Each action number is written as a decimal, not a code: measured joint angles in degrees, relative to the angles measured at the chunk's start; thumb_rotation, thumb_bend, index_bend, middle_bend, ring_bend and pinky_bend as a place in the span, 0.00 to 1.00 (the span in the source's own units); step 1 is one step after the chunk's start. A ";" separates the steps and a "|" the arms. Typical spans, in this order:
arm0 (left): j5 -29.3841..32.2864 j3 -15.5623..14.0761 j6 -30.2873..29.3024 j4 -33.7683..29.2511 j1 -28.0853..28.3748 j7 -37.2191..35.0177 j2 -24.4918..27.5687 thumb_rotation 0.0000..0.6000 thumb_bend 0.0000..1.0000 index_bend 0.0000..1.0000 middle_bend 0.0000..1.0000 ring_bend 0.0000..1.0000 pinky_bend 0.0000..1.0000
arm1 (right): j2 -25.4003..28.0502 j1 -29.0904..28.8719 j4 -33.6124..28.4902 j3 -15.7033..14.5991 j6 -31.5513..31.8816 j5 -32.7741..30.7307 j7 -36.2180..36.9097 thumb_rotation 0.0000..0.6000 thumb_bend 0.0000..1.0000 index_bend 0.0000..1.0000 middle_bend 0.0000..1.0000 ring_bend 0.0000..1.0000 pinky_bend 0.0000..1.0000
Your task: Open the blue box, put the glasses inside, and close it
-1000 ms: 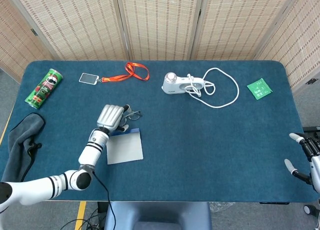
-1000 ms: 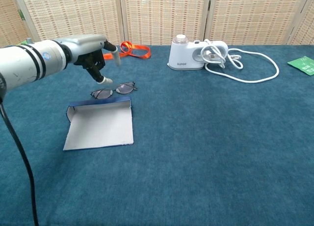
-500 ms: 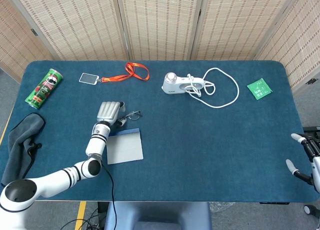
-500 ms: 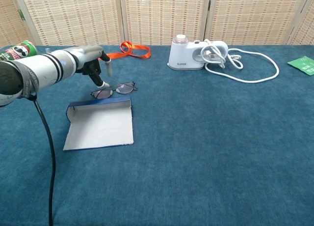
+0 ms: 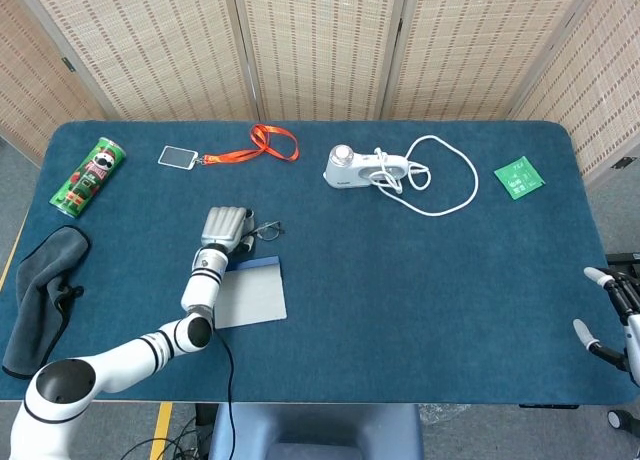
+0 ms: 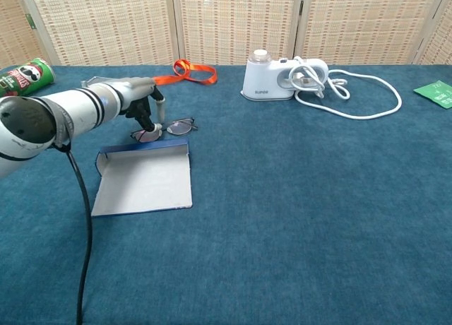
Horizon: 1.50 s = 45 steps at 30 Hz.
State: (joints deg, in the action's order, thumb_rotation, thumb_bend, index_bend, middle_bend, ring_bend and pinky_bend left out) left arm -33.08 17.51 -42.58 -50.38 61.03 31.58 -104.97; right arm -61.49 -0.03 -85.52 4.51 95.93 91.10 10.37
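Note:
The blue box [image 5: 249, 295] lies open and flat on the table, its white inside [image 6: 144, 181] facing up with a low blue wall at the far side. The glasses [image 5: 266, 229] sit on the cloth just behind that wall, folded [image 6: 168, 128]. My left hand [image 5: 224, 227] hangs over their left end, and the thumb tip touches the left lens while the fingers stay apart. The glasses still rest on the table. My right hand [image 5: 606, 315] is at the table's right edge, fingers spread and holding nothing.
A green chips can [image 5: 89, 176] and a dark cloth [image 5: 40, 290] lie at the left. At the back are a badge on an orange lanyard [image 5: 274, 140], a white appliance [image 5: 363, 167] with a looped cord, and a green packet [image 5: 518, 177].
My left hand has come down and slightly right, from above the glasses to touching their left lens. The glasses, the box and the right hand have stayed put.

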 measured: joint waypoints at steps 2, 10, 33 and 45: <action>0.49 0.21 0.37 1.21 0.22 0.16 -0.64 1.00 0.43 0.50 0.92 0.87 0.91 | 0.12 0.09 -0.08 0.02 0.11 -0.02 -0.09 1.00 0.28 0.19 0.22 0.26 0.22; 2.12 1.05 1.67 4.69 1.07 1.34 -2.43 1.00 0.43 0.51 0.92 0.87 0.91 | 0.12 0.38 0.04 -0.03 0.09 -0.33 0.12 1.00 0.28 0.19 0.22 0.26 0.22; -3.37 1.54 1.60 6.14 0.92 -1.37 -3.79 1.00 0.51 0.63 0.93 0.87 0.91 | 0.07 0.68 0.03 0.08 0.23 -0.32 0.07 1.00 0.28 0.19 0.22 0.27 0.22; -11.65 1.63 -4.08 -8.50 -3.15 -7.06 4.98 1.00 0.51 0.64 0.93 0.87 0.91 | -0.22 -0.27 0.11 0.26 -0.48 0.43 0.16 1.00 0.28 0.19 0.22 0.27 0.22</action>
State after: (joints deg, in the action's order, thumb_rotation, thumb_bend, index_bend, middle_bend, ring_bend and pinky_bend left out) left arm -44.73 19.13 -46.66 -58.88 57.88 24.52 -99.99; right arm -61.71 -0.31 -85.41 4.77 95.45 91.53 10.53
